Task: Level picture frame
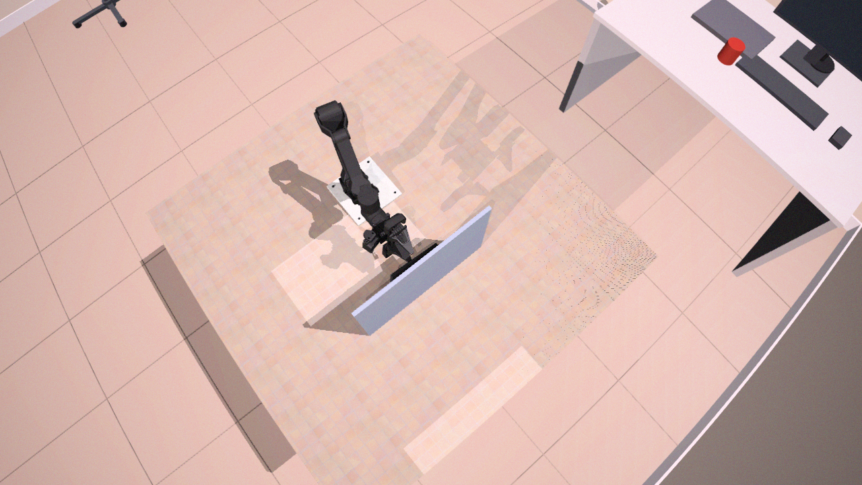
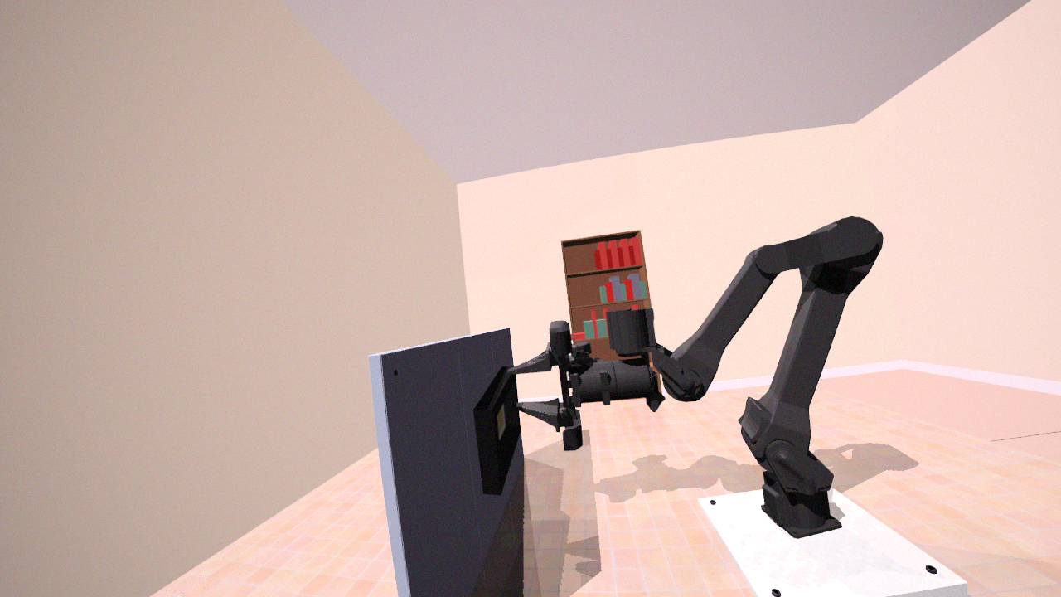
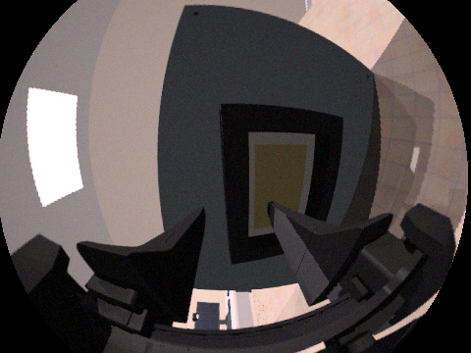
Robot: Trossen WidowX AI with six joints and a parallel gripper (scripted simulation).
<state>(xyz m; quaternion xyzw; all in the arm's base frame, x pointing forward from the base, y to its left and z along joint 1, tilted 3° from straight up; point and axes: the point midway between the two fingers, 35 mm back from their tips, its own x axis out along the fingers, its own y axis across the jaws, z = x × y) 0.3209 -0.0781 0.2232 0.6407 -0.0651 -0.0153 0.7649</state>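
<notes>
The picture frame (image 1: 414,261) (image 2: 487,448) (image 3: 235,181) is black with a pale mat and a yellow picture. It hangs on the dark front of the upright panel (image 2: 430,445) (image 3: 196,74). It is tilted: its end nearest the exterior camera is the lower one. My gripper (image 1: 411,254) (image 2: 515,388) (image 3: 236,210) is open, level, close in front of the frame's higher part. One fingertip is above the frame's top edge, the other is in front of the picture, with the top bar between them in the wrist view. Contact cannot be told. The screw and notched strip are hidden.
The panel's pale back shows in the top view. The arm's white base plate (image 1: 382,180) (image 2: 838,553) stands on the floor in front of it. A white desk (image 1: 693,78) with a red cup (image 1: 731,51) stands farther off. A bookshelf (image 2: 578,255) is in the background.
</notes>
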